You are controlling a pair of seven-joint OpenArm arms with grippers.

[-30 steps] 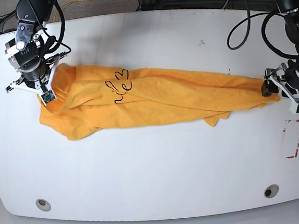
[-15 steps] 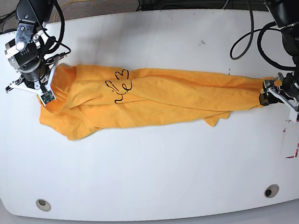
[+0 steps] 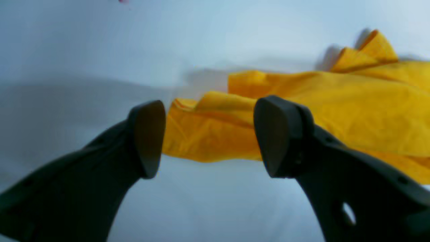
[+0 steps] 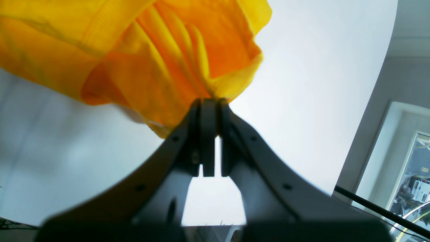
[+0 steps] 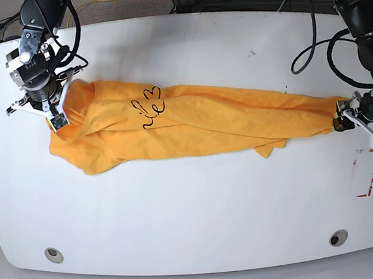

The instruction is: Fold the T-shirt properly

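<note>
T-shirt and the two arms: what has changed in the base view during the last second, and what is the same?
The left gripper let go of the T-shirt end and drew back a little toward the table edge; its jaws now stand open, just clear of the cloth. The right gripper stays shut on the other end. The T-shirt lies stretched out as before.

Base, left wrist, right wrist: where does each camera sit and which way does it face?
Base: overhead, looking down at the table; both arms show, with the shirt stretched between them.
Left wrist: behind the left pincer, looking low across the table at the shirt's end; open jaws show.
Right wrist: behind the right pincer, facing bunched shirt; jaws shut on cloth.
Shared: all show the shirt and table; base also shows the left pincer and right pincer.
</note>
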